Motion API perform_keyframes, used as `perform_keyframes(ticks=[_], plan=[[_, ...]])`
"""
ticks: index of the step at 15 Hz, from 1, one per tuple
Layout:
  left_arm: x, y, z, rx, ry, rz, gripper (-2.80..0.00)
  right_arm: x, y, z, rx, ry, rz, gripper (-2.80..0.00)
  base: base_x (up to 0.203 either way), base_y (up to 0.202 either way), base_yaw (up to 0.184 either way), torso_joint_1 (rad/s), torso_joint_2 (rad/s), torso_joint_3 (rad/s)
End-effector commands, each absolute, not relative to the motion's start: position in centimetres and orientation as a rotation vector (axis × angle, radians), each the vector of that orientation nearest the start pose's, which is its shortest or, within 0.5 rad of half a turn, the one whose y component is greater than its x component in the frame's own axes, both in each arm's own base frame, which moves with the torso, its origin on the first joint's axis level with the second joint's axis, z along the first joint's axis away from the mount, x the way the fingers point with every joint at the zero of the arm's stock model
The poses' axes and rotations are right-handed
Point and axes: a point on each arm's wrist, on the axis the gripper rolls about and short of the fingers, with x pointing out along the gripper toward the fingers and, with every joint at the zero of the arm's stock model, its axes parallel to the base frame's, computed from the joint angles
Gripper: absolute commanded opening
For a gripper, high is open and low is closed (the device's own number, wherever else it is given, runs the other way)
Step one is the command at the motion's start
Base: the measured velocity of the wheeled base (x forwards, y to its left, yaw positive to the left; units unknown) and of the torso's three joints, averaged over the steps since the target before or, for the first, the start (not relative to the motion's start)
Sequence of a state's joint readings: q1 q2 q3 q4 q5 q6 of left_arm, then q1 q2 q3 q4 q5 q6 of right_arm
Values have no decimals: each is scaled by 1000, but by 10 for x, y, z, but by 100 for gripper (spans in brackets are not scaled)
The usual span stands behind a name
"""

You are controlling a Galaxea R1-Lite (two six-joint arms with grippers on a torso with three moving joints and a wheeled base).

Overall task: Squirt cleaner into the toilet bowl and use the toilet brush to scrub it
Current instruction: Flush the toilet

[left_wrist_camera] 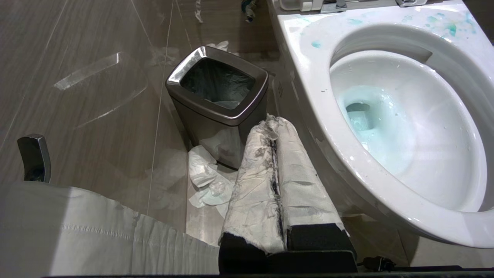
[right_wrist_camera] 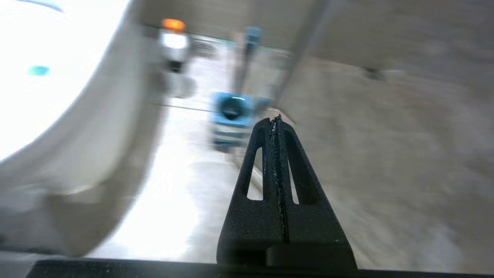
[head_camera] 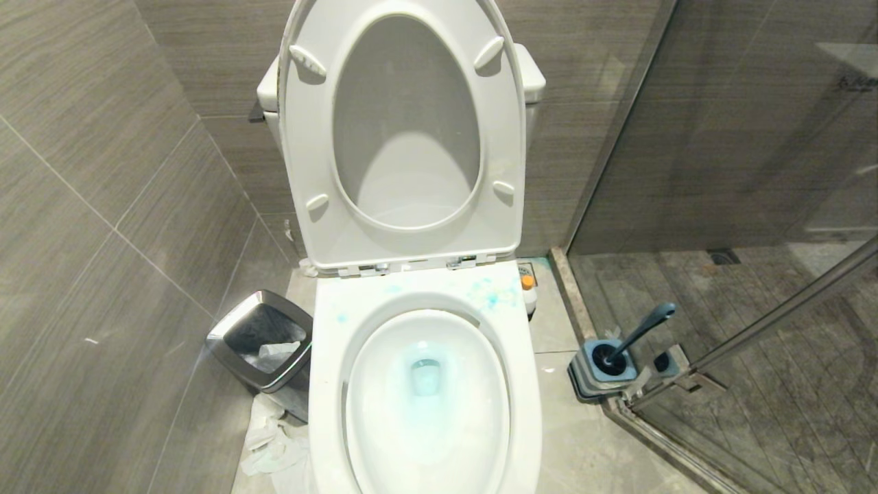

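Observation:
The white toilet bowl (head_camera: 328, 370) stands with seat and lid raised. Turquoise cleaner (head_camera: 425, 374) tints its water, and splashes of it (head_camera: 495, 295) dot the back rim. A small whitish bottle with an orange top (head_camera: 527, 291) stands behind the bowl's right side. The toilet brush (head_camera: 641, 329) sits head-down in its blue-grey holder (head_camera: 603, 370) on the floor at the right. Neither arm shows in the head view. My left gripper (left_wrist_camera: 272, 121), its fingers wrapped in white, is shut and empty low beside the bowl (left_wrist_camera: 308, 77). My right gripper (right_wrist_camera: 276, 120) is shut and empty, short of the holder (right_wrist_camera: 231, 116).
A steel-rimmed bin (head_camera: 264, 339) stands left of the bowl with crumpled tissue (head_camera: 274, 446) on the floor before it. A glass shower door with a metal bar (head_camera: 775, 315) closes off the right, right behind the brush holder. Tiled walls stand left and behind.

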State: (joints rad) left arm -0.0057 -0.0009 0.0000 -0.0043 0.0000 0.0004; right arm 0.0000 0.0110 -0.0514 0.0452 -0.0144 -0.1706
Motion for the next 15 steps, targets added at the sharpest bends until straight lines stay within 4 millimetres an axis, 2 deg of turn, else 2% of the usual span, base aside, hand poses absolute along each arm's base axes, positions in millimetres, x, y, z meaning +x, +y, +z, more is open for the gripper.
perform_keyframes(ticks=[1, 6, 15], plan=[[-23, 0, 76, 0, -5, -6, -280, -25, 1, 78, -170, 20, 54, -280, 0, 0, 0, 0, 0, 0], [-23, 0, 76, 0, -3, -6, -280, -25, 0, 77, -18, 41, -3, -280, 0, 0, 0, 0, 0, 0], [-23, 0, 76, 2, -3, -6, -280, -26, 0, 77, 4, 49, -8, -280, 0, 0, 0, 0, 0, 0]])
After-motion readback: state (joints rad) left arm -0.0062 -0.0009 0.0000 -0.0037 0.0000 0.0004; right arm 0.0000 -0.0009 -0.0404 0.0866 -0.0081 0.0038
